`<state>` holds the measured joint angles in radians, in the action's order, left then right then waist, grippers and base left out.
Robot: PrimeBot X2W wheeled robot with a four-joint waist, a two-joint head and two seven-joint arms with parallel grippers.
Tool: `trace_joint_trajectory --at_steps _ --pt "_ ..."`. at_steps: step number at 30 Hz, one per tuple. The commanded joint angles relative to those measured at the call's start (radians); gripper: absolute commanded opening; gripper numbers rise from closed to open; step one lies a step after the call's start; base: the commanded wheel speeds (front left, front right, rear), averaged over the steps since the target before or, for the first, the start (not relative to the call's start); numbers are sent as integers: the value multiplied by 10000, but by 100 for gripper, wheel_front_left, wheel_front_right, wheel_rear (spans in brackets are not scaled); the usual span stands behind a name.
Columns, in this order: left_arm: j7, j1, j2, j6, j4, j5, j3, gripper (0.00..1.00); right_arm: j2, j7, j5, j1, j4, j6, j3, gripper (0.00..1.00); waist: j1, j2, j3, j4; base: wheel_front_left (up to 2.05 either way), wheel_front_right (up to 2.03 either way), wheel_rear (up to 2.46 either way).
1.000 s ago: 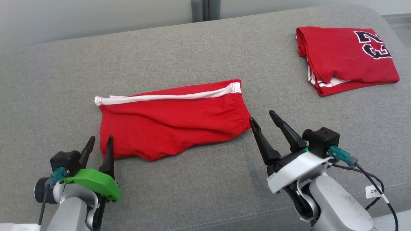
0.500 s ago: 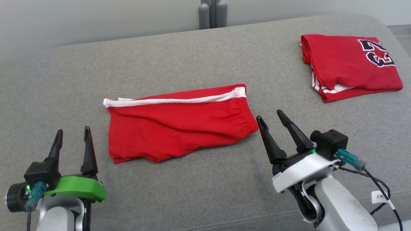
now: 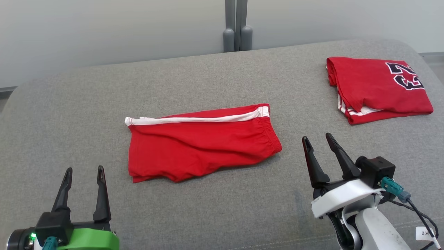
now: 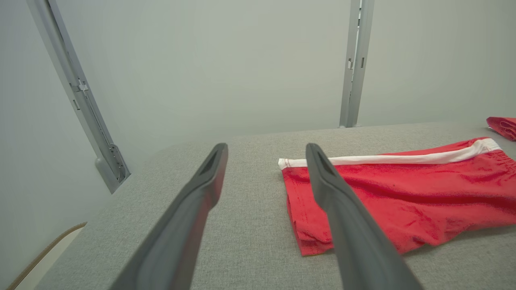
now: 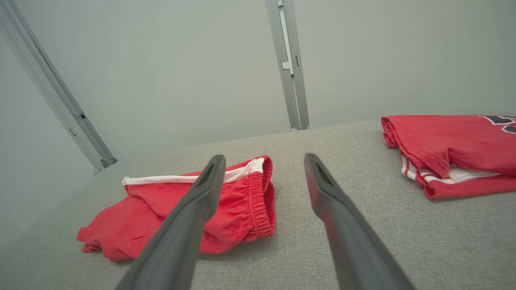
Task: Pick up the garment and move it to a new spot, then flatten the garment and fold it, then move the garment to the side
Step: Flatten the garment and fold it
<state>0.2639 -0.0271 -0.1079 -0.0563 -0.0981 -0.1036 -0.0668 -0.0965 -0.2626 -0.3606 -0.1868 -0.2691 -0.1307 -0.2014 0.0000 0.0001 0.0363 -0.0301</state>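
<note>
The left tool (image 3: 85,169), half-closed at a corner of the folded red white-striped shorts (image 3: 201,149) a second ago, now stands open, clear of them on the grey fabric desk (image 3: 208,208). The right tool (image 3: 316,137) is open beside their waistband. The right wrist view shows striped layers inside the folded red jersey (image 5: 455,141).

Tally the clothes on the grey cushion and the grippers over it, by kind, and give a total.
red shorts, white side stripe: 1
folded red shirt, dark number print: 1
grippers: 2, the left gripper and the right gripper, both open and holding nothing
Total: 4
</note>
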Motion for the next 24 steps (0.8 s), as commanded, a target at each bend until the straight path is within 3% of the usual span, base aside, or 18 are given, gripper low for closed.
trace_joint_trajectory --at_steps 1,9,24 --pt "-6 -229 -9 -87 129 96 33 100 54 -28 145 203 4 0 100 100 0 -1 -176 53 0 0 0" --pt "-8 -733 -192 -251 67 259 283 100 180 46 576 495 -58 0 419 100 0 -1 -418 90 0 0 0" --pt "-6 -673 84 -291 -176 9 385 100 324 301 831 567 -100 0 709 100 0 -1 -443 105 0 0 0"
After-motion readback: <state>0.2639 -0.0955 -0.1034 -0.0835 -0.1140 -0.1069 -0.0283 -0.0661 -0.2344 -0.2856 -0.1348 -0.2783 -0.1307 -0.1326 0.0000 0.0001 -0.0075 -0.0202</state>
